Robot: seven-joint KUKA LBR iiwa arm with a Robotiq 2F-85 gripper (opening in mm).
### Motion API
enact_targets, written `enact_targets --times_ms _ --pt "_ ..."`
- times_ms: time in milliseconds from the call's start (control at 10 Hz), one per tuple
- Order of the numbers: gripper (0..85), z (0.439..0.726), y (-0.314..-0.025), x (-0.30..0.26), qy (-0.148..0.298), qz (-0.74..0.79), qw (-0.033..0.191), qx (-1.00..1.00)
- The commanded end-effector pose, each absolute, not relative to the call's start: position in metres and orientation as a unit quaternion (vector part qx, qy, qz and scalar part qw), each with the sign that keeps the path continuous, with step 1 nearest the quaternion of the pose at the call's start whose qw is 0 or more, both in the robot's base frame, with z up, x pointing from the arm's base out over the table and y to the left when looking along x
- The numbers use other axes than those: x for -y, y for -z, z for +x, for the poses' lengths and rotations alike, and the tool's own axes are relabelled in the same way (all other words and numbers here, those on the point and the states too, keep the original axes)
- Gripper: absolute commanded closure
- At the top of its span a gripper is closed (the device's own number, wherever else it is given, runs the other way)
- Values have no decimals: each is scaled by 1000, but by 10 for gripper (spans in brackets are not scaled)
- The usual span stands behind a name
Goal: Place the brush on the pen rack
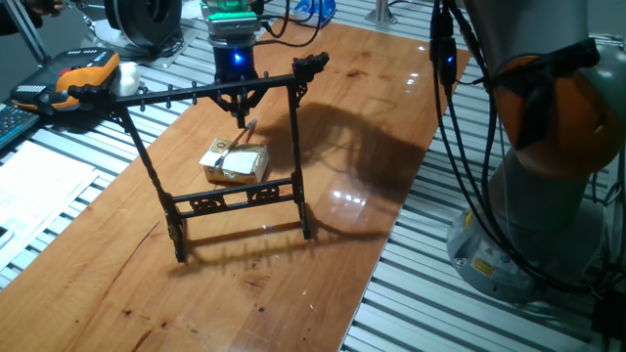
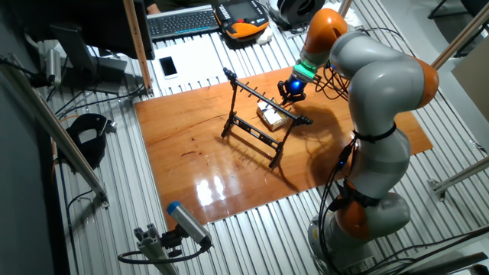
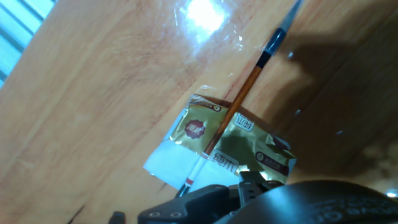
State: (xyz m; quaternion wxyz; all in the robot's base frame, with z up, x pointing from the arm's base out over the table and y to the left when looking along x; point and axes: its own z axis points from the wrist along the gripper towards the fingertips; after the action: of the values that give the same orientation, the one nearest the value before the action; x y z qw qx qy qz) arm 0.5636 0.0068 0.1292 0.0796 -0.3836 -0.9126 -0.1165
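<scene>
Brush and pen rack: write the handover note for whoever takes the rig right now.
Gripper: low behind the rack, over the brush's upper end; whether the jaws are shut on it cannot be told.
Brush: lying slanted across the yellowish packet, its dark tip out over the wooden table.
Pen rack: upright on the table, in front of the packet.
Done: gripper brought to the brush.
Left: confirm the grasp, lift, set the brush on the rack.

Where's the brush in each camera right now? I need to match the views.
One fixed view: the brush shows behind the pen rack, just under the gripper.
The other fixed view: too small to pick out.
Hand view: brush lies diagonally across centre.
Shared landmark: the yellowish packet beneath it.
</scene>
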Motion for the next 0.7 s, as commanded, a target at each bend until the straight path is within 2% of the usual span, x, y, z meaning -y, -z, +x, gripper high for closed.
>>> enact_targets --times_ms 0,400,600 --pt "850 565 -130 -8 114 -385 76 913" --pt "850 570 -138 -14 111 -406 65 905" --pt "850 572 -134 -15 91 -411 52 906"
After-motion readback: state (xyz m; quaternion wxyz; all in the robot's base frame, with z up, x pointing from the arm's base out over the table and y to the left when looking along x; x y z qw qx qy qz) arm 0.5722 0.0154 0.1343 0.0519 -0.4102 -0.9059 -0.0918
